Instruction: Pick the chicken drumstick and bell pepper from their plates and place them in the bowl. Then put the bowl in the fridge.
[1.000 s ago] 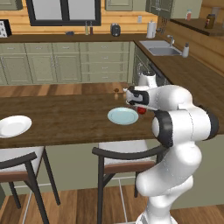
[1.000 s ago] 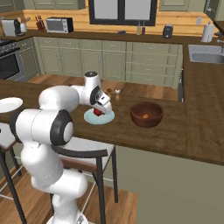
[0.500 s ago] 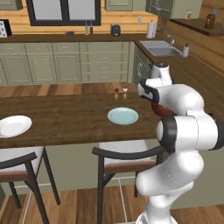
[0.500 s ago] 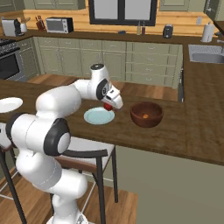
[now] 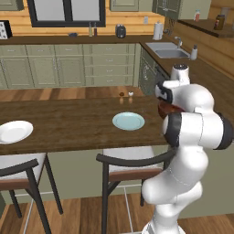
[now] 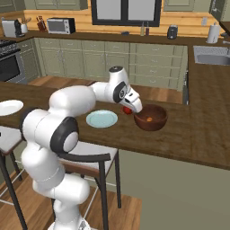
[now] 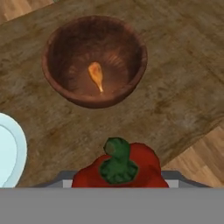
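Observation:
My gripper [image 6: 131, 107] is shut on the bell pepper [image 6: 128, 110], a glossy red lump with a green stem that fills the bottom of the hand view [image 7: 120, 168]. It hangs just left of the bowl [image 6: 152, 126], a little above the counter. The dark wooden bowl [image 7: 89, 99] holds the chicken drumstick [image 7: 96, 75], orange-brown, lying on its bottom. To the left of the bowl lies the pale blue-green plate [image 6: 102, 118], with nothing on it. A white plate [image 6: 9, 107] sits at the far left of the counter. In the left base view the arm hides most of the bowl [image 5: 165, 109].
The wooden counter [image 5: 68, 128] runs left to right, its near edge above two dark stools [image 5: 132, 161]. Two small shakers [image 5: 125, 94] stand at the counter's far edge. The back wall has cabinets, and the right-hand counter has a sink [image 5: 170, 53].
The arm has swung right from over the pale blue-green plate to the bowl's side, carrying the bell pepper. The plate is left bare.

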Available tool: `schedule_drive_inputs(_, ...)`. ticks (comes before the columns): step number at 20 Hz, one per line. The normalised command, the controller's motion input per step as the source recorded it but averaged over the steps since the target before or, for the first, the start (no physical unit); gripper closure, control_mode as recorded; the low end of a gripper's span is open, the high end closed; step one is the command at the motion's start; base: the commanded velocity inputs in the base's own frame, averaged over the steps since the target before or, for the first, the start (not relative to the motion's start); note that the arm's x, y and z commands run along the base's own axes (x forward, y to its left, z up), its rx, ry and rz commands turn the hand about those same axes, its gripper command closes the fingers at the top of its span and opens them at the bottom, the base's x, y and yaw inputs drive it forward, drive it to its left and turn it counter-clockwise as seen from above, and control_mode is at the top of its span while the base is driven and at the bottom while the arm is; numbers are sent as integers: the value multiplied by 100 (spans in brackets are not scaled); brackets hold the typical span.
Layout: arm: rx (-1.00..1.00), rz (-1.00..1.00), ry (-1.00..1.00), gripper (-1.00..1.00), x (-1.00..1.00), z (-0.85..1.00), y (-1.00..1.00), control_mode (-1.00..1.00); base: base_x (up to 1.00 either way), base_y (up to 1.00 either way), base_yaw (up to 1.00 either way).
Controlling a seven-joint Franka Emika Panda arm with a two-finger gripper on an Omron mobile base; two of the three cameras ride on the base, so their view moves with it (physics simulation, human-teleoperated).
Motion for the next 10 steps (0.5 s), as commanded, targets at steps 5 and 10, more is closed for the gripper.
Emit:
schedule_drive_inputs(5, 0, 0, 4, 100, 62, -13, -65, -100, 0, 0, 0)
schedule_drive_inputs(10, 1, 0, 2, 100, 59, -26, -40, -100, 0, 0, 0)
